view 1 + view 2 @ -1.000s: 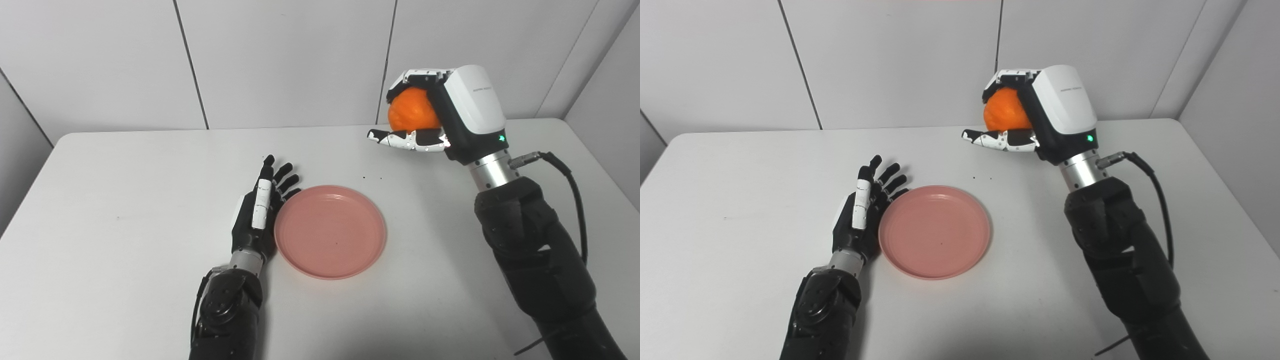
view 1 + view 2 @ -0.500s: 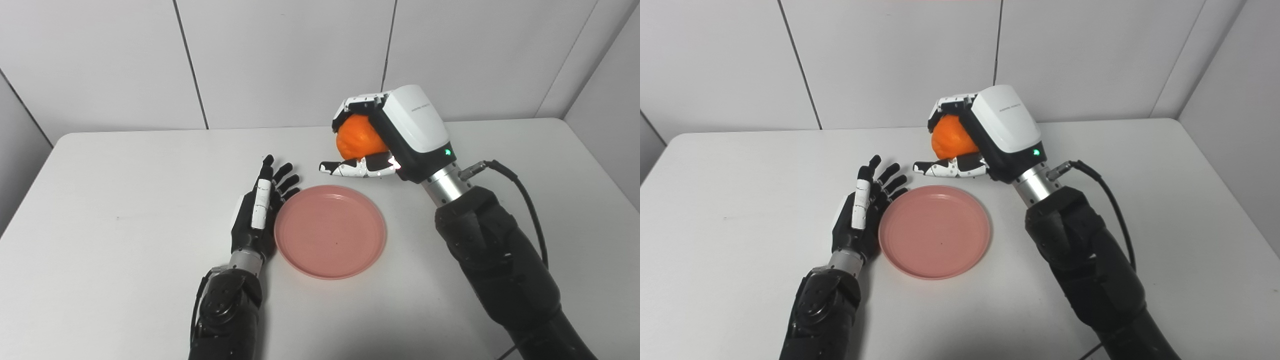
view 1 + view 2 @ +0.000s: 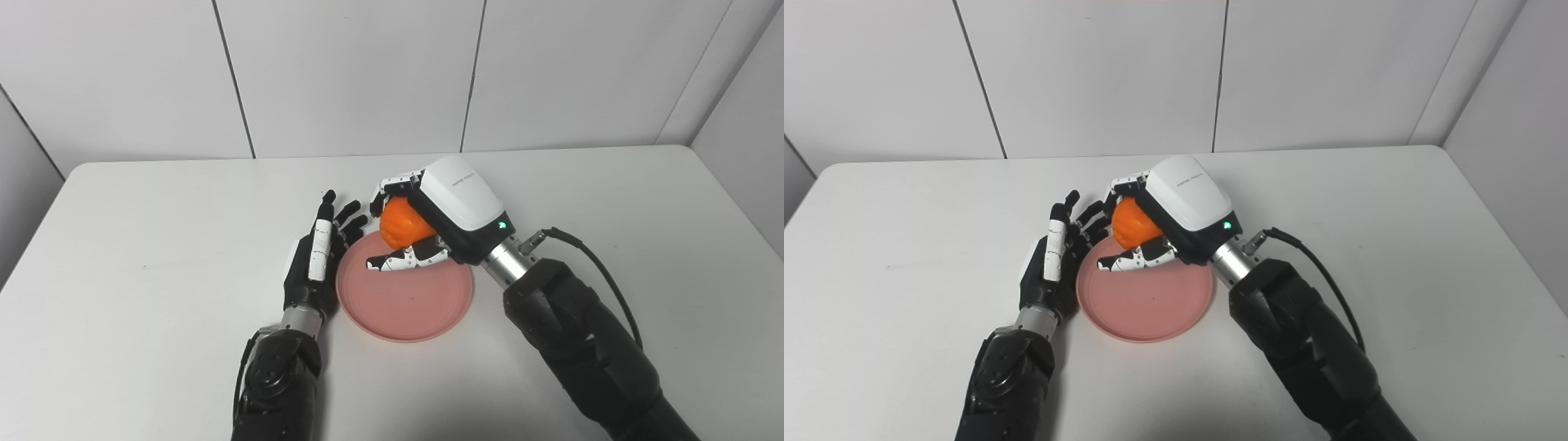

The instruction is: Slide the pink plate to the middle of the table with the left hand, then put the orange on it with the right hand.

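The pink plate (image 3: 404, 300) lies flat near the middle of the white table (image 3: 122, 245). My left hand (image 3: 318, 257) rests open on its side against the plate's left rim, fingers stretched toward the wall. My right hand (image 3: 438, 217) is shut on the orange (image 3: 401, 228) and hovers over the far part of the plate, its thumb underneath the fruit. In the right eye view the orange (image 3: 1133, 228) shows between the fingers above the plate (image 3: 1145, 306). Whether the orange touches the plate cannot be told.
A black cable (image 3: 597, 257) loops off the right wrist over the table. White wall panels (image 3: 349, 67) stand right behind the table's far edge.
My right hand has carried the orange down and to the left, from high above the table's far right to just over the plate. Left hand and plate have stayed still.
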Robot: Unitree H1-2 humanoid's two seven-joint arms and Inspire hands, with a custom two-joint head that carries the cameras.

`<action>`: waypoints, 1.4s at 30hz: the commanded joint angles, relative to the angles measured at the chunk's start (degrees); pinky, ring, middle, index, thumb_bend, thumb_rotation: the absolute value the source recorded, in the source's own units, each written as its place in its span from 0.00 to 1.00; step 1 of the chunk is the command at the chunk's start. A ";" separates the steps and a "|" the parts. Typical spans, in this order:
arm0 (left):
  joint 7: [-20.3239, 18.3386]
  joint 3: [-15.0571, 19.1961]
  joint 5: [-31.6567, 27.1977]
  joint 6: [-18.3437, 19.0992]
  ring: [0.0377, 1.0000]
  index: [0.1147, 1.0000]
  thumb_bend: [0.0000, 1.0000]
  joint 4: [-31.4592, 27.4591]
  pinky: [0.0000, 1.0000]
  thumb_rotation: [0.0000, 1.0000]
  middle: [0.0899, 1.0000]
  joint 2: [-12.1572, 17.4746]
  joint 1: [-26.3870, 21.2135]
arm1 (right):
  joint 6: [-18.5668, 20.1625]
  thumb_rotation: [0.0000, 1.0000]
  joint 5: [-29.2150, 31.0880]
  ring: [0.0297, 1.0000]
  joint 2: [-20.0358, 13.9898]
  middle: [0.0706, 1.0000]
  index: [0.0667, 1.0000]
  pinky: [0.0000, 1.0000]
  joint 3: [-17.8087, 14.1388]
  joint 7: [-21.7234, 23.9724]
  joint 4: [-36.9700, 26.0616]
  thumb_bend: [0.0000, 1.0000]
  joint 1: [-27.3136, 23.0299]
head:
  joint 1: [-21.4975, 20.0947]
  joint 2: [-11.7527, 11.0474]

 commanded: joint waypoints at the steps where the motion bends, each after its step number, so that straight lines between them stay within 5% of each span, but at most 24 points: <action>1: 0.20 0.18 0.09 1.16 0.85 0.99 0.98 0.81 0.92 0.87 0.86 0.07 0.76 | -2.40 0.15 0.43 0.19 0.19 0.29 0.43 0.15 -0.09 -0.15 -0.09 0.49 -2.10 | 0.08 0.08; 28: 0.11 0.54 -0.87 1.81 0.86 0.99 0.95 0.00 0.90 0.86 0.88 -0.22 0.60 | 0.28 0.16 -4.36 0.30 0.04 0.37 0.45 0.26 3.10 12.03 4.61 0.49 -2.00 | -0.03 0.80; 39: 0.17 0.46 -0.74 2.05 0.86 0.99 0.97 0.01 0.94 0.86 0.89 -0.13 0.67 | -1.86 0.15 -5.50 0.30 -0.76 0.38 0.45 0.26 3.60 11.63 5.88 0.49 -2.38 | 0.08 0.85; 42: 0.19 0.43 -0.70 1.91 0.85 1.00 0.96 -0.06 0.89 0.86 0.88 -0.18 0.84 | -1.94 0.15 -4.78 0.29 -1.10 0.38 0.45 0.25 3.48 12.13 6.01 0.49 -2.68 | 0.08 0.85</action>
